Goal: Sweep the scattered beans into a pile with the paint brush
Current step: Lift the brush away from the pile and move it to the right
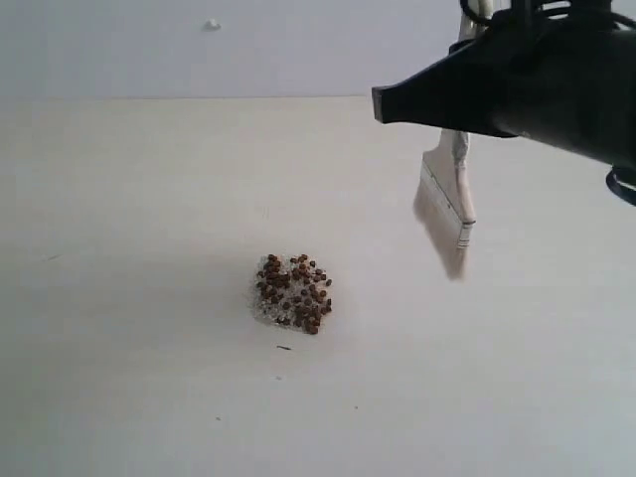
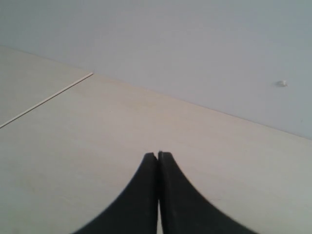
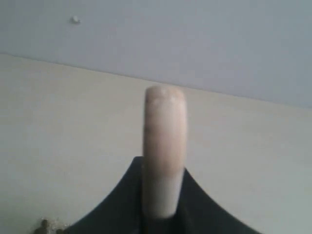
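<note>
Dozens of beans [image 1: 294,292], brush [image 1: 447,211] seemingly aloft

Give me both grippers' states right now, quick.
Left gripper: jaws closed, holding nothing.
Right gripper: jaws closed on the paint brush.

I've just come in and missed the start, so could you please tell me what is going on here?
The right gripper holds the paint brush by its handle, bristles down, apparently lifted off the table, right of the beans in the exterior view. The beans lie gathered in one tight pile among fine white grains. The left gripper is shut and empty.
</note>
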